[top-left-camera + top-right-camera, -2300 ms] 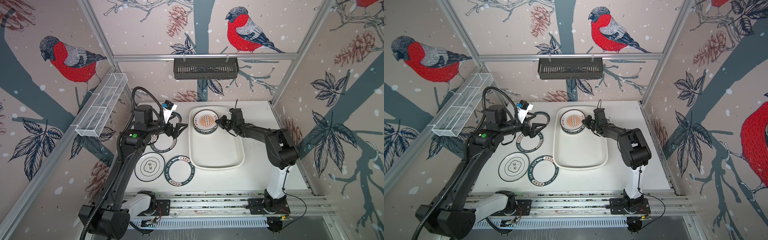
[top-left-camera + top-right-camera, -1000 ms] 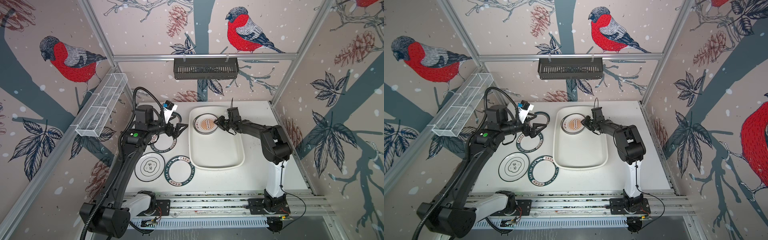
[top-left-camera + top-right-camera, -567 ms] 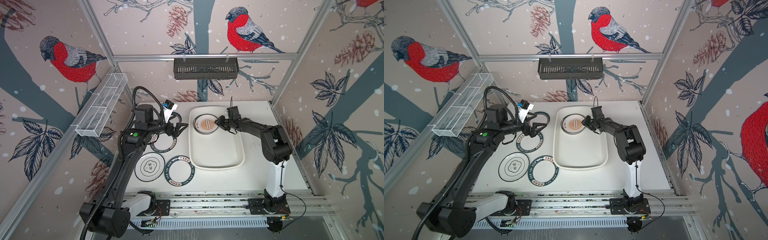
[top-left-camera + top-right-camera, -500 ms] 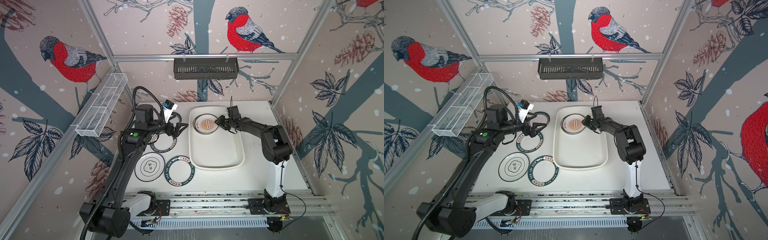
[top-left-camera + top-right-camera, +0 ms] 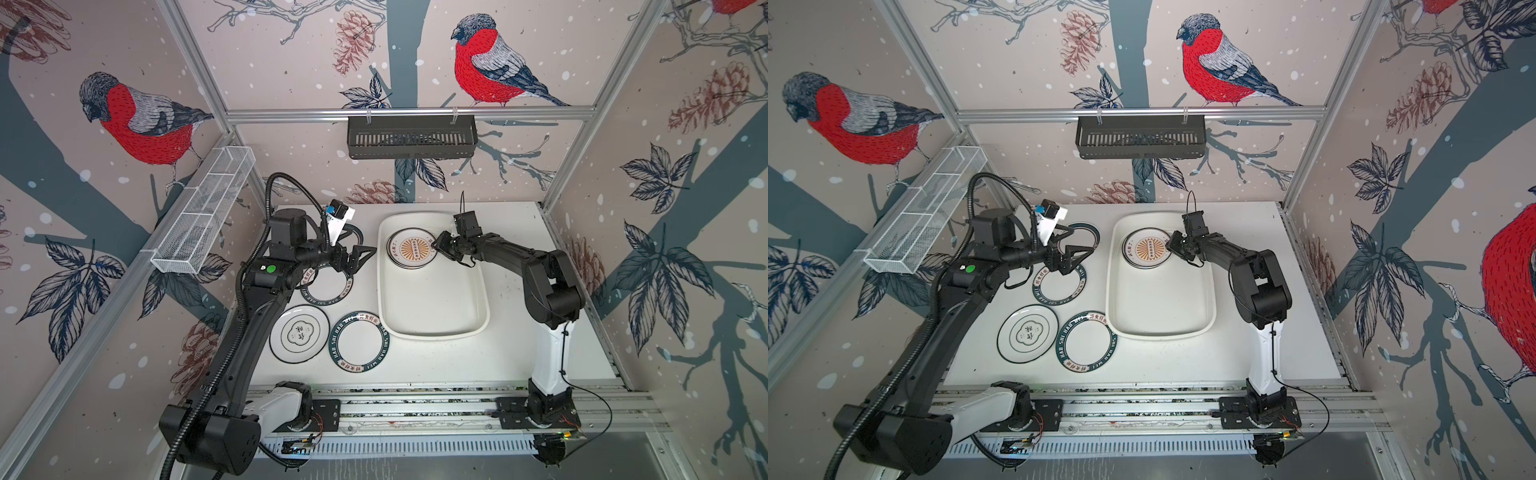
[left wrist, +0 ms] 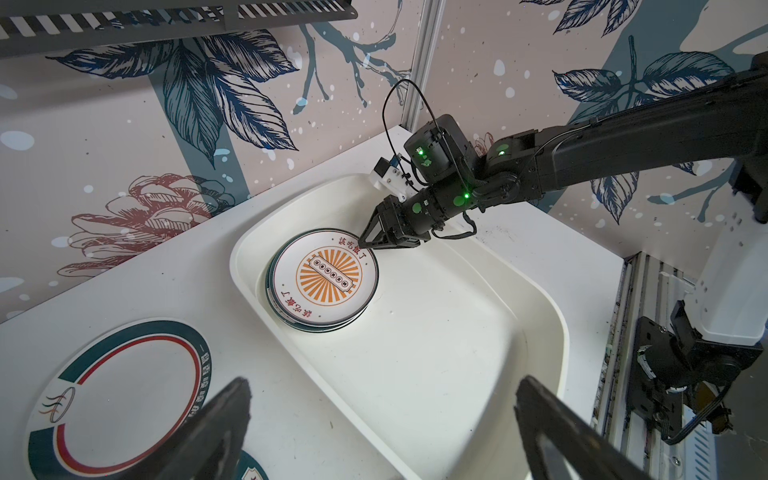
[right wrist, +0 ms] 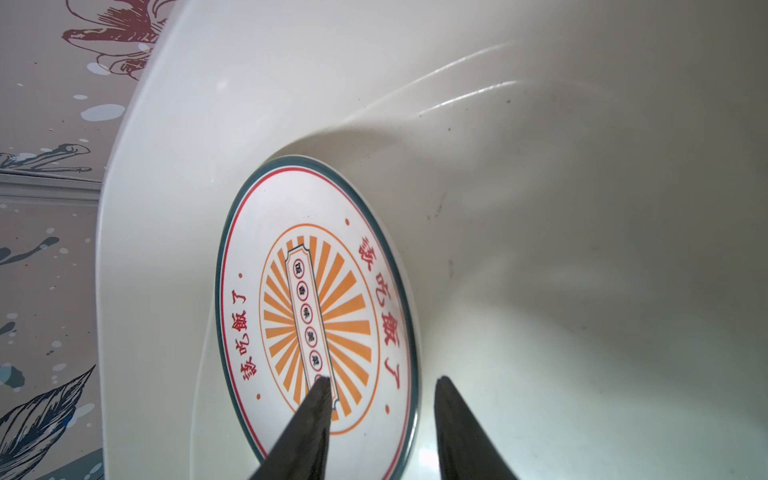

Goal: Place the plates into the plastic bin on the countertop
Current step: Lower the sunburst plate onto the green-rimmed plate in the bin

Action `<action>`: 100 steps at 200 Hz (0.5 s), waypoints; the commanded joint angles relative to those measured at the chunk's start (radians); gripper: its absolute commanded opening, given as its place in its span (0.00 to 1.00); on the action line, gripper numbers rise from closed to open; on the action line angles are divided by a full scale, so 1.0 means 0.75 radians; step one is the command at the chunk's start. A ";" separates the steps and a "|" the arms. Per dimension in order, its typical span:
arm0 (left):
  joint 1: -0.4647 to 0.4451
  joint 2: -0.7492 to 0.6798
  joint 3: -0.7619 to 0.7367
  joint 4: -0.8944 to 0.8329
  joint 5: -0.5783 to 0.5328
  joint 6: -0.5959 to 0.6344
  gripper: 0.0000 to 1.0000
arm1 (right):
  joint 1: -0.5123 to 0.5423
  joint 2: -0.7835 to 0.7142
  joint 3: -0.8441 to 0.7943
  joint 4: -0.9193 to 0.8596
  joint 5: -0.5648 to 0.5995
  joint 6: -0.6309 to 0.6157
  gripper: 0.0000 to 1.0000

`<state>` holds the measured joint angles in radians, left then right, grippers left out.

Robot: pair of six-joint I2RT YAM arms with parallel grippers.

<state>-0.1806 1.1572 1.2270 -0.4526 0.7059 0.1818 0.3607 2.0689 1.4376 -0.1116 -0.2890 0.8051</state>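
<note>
The white plastic bin (image 5: 432, 334) lies on the countertop (image 5: 519, 332). At its far end an orange sunburst plate (image 5: 409, 249) lies flat on top of a short stack. My right gripper (image 5: 436, 245) is open, its fingers astride that plate's near edge (image 7: 384, 380), one over the plate (image 7: 291, 232), one over the bin floor. My left gripper (image 5: 361, 257) hangs wide open and empty by the bin's left rim (image 6: 382, 386). On the countertop lie two green lettered plates (image 5: 332, 301) (image 5: 359, 341), a black-rimmed clover plate (image 5: 299, 332) and a green-and-red-rimmed plate (image 6: 124, 395).
A black slotted rack (image 5: 411, 137) hangs on the back wall. A white wire-mesh basket (image 5: 203, 220) runs along the left wall. Aluminium rails (image 5: 415, 407) with both arm bases cross the front. The right arm's elbow (image 5: 548, 291) stands beside the bin's right rim.
Over two seconds my right gripper came down a little and opened at the sunburst plate's edge. In the last half second nothing visibly moves. The left arm has stayed still.
</note>
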 commanded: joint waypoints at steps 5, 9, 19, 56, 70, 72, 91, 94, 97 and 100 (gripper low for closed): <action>0.001 -0.008 0.000 0.029 0.027 0.001 0.98 | 0.002 0.004 0.002 0.010 -0.016 -0.023 0.42; 0.000 -0.010 -0.001 0.030 0.026 0.001 0.99 | 0.003 0.006 0.002 0.013 -0.020 -0.021 0.42; 0.000 -0.010 -0.001 0.030 0.026 0.001 0.98 | 0.002 0.010 0.002 0.020 -0.030 -0.016 0.42; 0.000 -0.013 -0.006 0.033 0.027 -0.001 0.98 | 0.006 0.021 0.006 0.040 -0.051 -0.006 0.42; 0.000 -0.013 -0.008 0.033 0.025 -0.001 0.98 | 0.011 0.024 0.011 0.041 -0.052 -0.004 0.42; 0.000 -0.014 -0.007 0.033 0.024 -0.001 0.99 | 0.012 0.025 0.013 0.041 -0.054 -0.004 0.42; 0.000 -0.015 -0.012 0.035 0.024 0.000 0.99 | 0.012 0.037 0.024 0.040 -0.064 0.000 0.42; 0.000 -0.013 -0.013 0.035 0.023 0.000 0.99 | 0.011 0.037 0.024 0.039 -0.065 -0.001 0.42; 0.001 -0.015 -0.013 0.037 0.024 -0.001 0.99 | 0.011 0.039 0.026 0.038 -0.065 -0.002 0.42; 0.000 -0.015 -0.015 0.036 0.024 -0.001 0.99 | 0.011 0.039 0.028 0.038 -0.066 -0.001 0.42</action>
<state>-0.1806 1.1507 1.2205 -0.4526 0.7059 0.1810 0.3664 2.0907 1.4456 -0.1005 -0.3233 0.8085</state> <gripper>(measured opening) 0.985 0.421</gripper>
